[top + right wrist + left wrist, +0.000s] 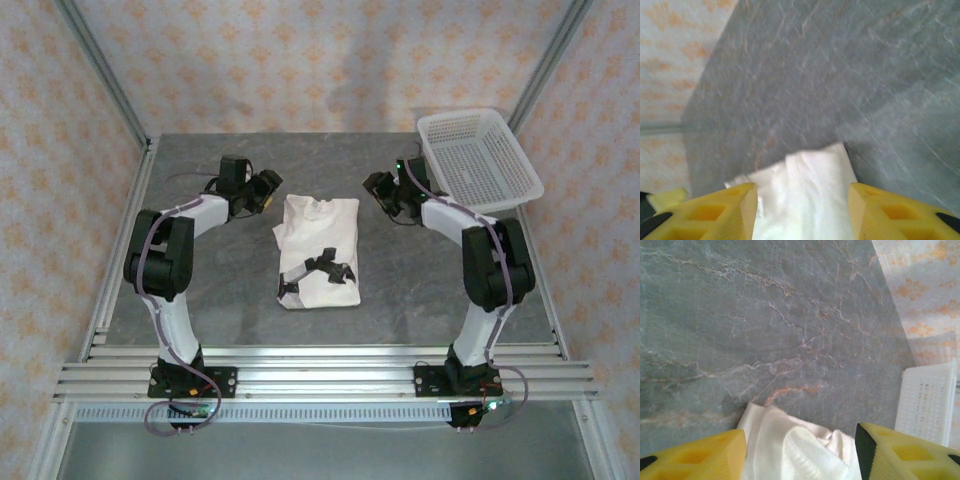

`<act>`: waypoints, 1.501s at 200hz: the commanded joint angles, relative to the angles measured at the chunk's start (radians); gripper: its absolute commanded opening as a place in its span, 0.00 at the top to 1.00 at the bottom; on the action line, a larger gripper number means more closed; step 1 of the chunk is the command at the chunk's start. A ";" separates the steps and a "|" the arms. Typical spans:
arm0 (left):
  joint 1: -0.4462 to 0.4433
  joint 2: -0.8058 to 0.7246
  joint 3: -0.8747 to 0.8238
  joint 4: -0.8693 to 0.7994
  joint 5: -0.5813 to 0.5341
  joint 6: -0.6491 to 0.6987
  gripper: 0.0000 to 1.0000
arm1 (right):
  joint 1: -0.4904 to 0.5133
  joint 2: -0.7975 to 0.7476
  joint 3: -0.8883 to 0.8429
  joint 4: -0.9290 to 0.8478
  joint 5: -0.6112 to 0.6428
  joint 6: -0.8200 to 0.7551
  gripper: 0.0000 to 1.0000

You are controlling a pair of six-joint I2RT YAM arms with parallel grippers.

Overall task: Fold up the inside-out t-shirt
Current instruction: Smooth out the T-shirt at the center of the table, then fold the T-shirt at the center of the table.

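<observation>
With the left gripper (800, 432) and right gripper (801, 186) spread at the far corners of the folded thin white cotton t-shirt (320, 245), a catching finger could have dragged its fold open.

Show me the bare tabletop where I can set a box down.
Widest free: the far table strip between the t-shirt and back wall, left of the basket. Also the near strip between shirt and rails. Crowded: beside the shirt's far corners, where the left claw and right claw hang.

The grey marbled desk (220, 300) carries a folded white cotton t-shirt (320, 225) at its centre and a white plastic mesh basket (480, 160) at two o'clock.
</observation>
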 commanded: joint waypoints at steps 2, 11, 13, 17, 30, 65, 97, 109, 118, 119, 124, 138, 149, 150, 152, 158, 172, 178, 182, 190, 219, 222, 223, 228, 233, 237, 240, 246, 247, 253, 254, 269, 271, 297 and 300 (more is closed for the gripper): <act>-0.016 -0.111 -0.020 -0.152 -0.008 0.189 0.36 | 0.021 -0.046 -0.052 -0.066 -0.013 -0.239 0.45; -0.025 -0.125 -0.021 -0.211 -0.034 0.273 0.28 | 0.029 -0.041 -0.054 -0.090 0.017 -0.288 0.43; -0.028 -0.127 -0.019 -0.228 -0.043 0.296 0.27 | 0.029 -0.039 -0.053 -0.094 0.020 -0.298 0.43; -0.036 -0.129 -0.011 -0.261 -0.068 0.339 0.25 | 0.031 -0.032 -0.049 -0.101 0.026 -0.315 0.41; -0.062 -0.120 0.026 -0.362 -0.145 0.475 0.25 | 0.031 -0.006 -0.028 -0.118 0.022 -0.353 0.35; -0.073 -0.017 0.119 -0.392 -0.070 0.559 0.25 | 0.034 0.121 0.092 -0.127 -0.066 -0.377 0.35; -0.084 0.085 0.215 -0.386 -0.046 0.586 0.25 | 0.047 0.219 0.179 -0.127 -0.100 -0.396 0.36; -0.086 0.120 0.250 -0.388 -0.052 0.602 0.25 | 0.053 0.252 0.217 -0.144 -0.102 -0.406 0.36; -0.087 0.147 0.276 -0.397 -0.056 0.610 0.24 | 0.055 0.276 0.246 -0.161 -0.106 -0.409 0.36; -0.087 0.150 0.279 -0.398 -0.056 0.611 0.24 | 0.055 0.279 0.249 -0.163 -0.107 -0.409 0.36; -0.087 0.166 0.293 -0.402 -0.051 0.614 0.24 | 0.057 0.290 0.261 -0.172 -0.113 -0.410 0.37; -0.089 0.195 0.311 -0.392 -0.019 0.614 0.24 | 0.062 0.320 0.283 -0.180 -0.130 -0.406 0.39; -0.090 0.212 0.315 -0.377 0.004 0.604 0.24 | 0.072 0.334 0.292 -0.184 -0.134 -0.404 0.40; -0.089 0.213 0.316 -0.376 0.006 0.603 0.24 | 0.072 0.335 0.292 -0.185 -0.133 -0.404 0.40; -0.089 0.215 0.317 -0.373 0.011 0.603 0.24 | 0.075 0.337 0.294 -0.185 -0.132 -0.403 0.40; -0.090 0.222 0.317 -0.363 0.026 0.596 0.25 | 0.082 0.343 0.293 -0.186 -0.128 -0.402 0.41; -0.090 0.235 0.311 -0.328 0.057 0.575 0.26 | 0.096 0.355 0.295 -0.182 -0.127 -0.400 0.42; -0.091 0.241 0.308 -0.312 0.071 0.564 0.26 | 0.100 0.360 0.294 -0.181 -0.127 -0.396 0.43; -0.091 0.245 0.308 -0.300 0.080 0.555 0.27 | 0.102 0.361 0.295 -0.178 -0.129 -0.393 0.43; -0.091 0.255 0.307 -0.279 0.096 0.541 0.28 | 0.107 0.367 0.295 -0.172 -0.135 -0.387 0.45; -0.093 0.286 0.317 -0.234 0.136 0.502 0.36 | 0.110 0.374 0.299 -0.162 -0.148 -0.372 0.53; -0.093 0.290 0.320 -0.232 0.138 0.498 0.38 | 0.109 0.374 0.301 -0.161 -0.148 -0.371 0.53; -0.093 0.291 0.322 -0.232 0.138 0.497 0.38 | 0.110 0.374 0.300 -0.161 -0.148 -0.371 0.54; -0.093 0.297 0.326 -0.234 0.138 0.490 0.41 | 0.110 0.374 0.302 -0.163 -0.148 -0.371 0.56; -0.094 0.303 0.332 -0.239 0.132 0.485 0.44 | 0.109 0.372 0.303 -0.164 -0.148 -0.371 0.57; -0.094 0.308 0.336 -0.244 0.128 0.481 0.45 | 0.110 0.372 0.304 -0.167 -0.146 -0.369 0.58; -0.094 0.310 0.338 -0.245 0.124 0.480 0.47 | 0.109 0.371 0.307 -0.168 -0.146 -0.369 0.58; -0.094 0.316 0.340 -0.244 0.121 0.476 0.48 | 0.109 0.371 0.310 -0.173 -0.146 -0.369 0.59; -0.094 0.316 0.340 -0.243 0.121 0.475 0.48 | 0.109 0.371 0.309 -0.174 -0.146 -0.369 0.59; -0.093 0.321 0.340 -0.237 0.122 0.471 0.49 | 0.110 0.372 0.314 -0.181 -0.146 -0.369 0.60; -0.093 0.322 0.341 -0.236 0.123 0.471 0.50 | 0.110 0.372 0.314 -0.182 -0.145 -0.369 0.60; -0.094 0.337 0.344 -0.217 0.144 0.457 0.57 | 0.111 0.372 0.319 -0.190 -0.151 -0.368 0.64; -0.094 0.339 0.345 -0.216 0.148 0.455 0.59 | 0.110 0.371 0.318 -0.190 -0.151 -0.368 0.65; -0.095 0.344 0.335 -0.185 0.170 0.426 0.76 | 0.111 0.366 0.314 -0.187 -0.146 -0.362 0.71; -0.095 0.342 0.332 -0.179 0.173 0.422 0.78 | 0.110 0.365 0.311 -0.185 -0.147 -0.361 0.72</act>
